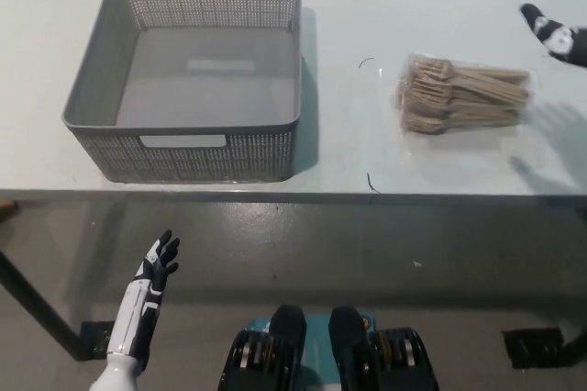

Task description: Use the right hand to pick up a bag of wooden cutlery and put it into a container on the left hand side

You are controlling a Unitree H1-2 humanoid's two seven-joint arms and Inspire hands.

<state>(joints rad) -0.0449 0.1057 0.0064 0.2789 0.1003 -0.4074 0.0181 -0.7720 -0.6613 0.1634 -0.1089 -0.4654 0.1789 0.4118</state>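
The bag of wooden cutlery (466,95) is seen lying flat on the white table (367,5), in the right half of the frame and a little above its middle. It is a clear bag. Pale wooden forks are packed inside it, with their tines turned toward the left and their handles toward the right. Nothing is touching the bag.

Only a small black and white part of the right hand (556,36) is shown, at the right edge in the upper right of the frame, above and to the right of the bag and apart from it. The hand is released. A faint shadow (550,143) is cast on the table just right of the bag.

Two small dark marks (367,62) are seen on the table left of the bag, one near its upper corner and one close to the table's front edge.

The grey perforated basket (92,106) is placed in the upper left of the frame, well apart from the bag, with a handle slot cut in its near and far walls. Nothing is held in it.

The left hand (158,265) is held in the lower left of the frame, below the table's front edge and over the grey floor (367,253). It is released, the fingers spread and nothing grasped.
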